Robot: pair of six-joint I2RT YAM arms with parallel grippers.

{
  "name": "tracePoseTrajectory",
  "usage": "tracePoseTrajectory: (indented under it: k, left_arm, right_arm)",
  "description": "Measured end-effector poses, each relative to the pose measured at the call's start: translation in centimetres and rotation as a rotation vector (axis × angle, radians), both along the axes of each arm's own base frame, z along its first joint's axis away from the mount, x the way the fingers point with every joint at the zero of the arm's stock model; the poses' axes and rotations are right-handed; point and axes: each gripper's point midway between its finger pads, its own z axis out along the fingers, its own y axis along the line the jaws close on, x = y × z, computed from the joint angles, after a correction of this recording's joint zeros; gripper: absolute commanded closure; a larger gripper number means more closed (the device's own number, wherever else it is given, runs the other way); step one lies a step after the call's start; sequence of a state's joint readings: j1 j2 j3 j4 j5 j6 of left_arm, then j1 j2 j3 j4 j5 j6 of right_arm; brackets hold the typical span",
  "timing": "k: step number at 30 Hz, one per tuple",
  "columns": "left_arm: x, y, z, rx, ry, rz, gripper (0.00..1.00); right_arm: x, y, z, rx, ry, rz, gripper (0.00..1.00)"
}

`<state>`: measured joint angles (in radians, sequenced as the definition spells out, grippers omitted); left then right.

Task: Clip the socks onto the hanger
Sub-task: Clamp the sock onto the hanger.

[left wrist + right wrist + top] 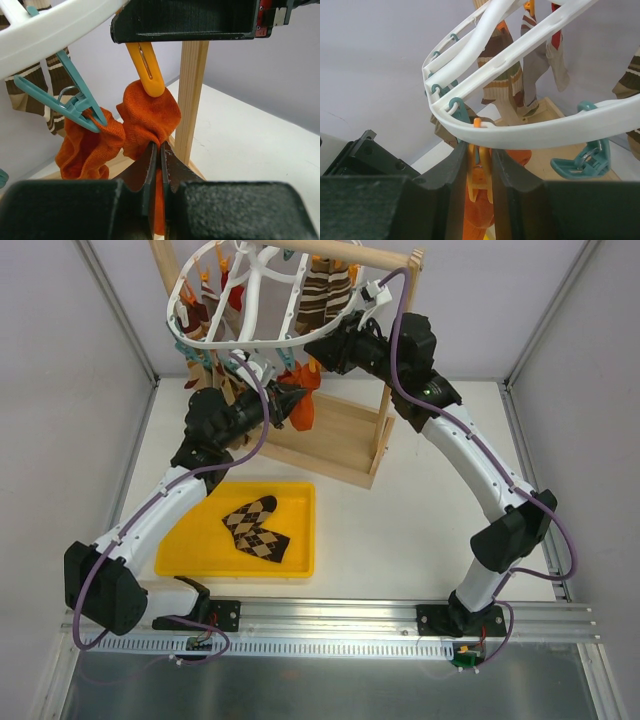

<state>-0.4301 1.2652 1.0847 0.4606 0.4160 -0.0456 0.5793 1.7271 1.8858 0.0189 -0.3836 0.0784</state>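
Under the hanger point(520, 135), the socks point(150, 120) hang side by side. One is gripped by a teal peg point(60, 95), and the other has its top at the tip of an orange peg point(145, 70). The left gripper point(160, 150) is clamped on the lower part of that second sock. The right gripper point(480, 155) is clamped on the orange peg's upper end.

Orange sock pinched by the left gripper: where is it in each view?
Top external: sock upper centre, under the hanger rim, at the left gripper.
Left wrist: sock centre, below the orange peg.
Right wrist: sock bottom centre, under that peg, mostly hidden.
Shared landmark: the white hanger.
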Motion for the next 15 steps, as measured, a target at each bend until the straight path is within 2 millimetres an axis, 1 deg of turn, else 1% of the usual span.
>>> tracePoseTrajectory:
  k: [6,15]
  left_arm:
    - [0.25,-0.51,0.25,-0.010,0.001,-0.021,1.00]
    - [0.42,-1.01,0.07,-0.025,0.013,-0.043,1.00]
  right_arm:
    - [0.00,0.01,-0.02,0.009,0.002,0.000,0.99]
    - [-0.05,0.03,0.14,0.030,-0.002,0.000,0.99]
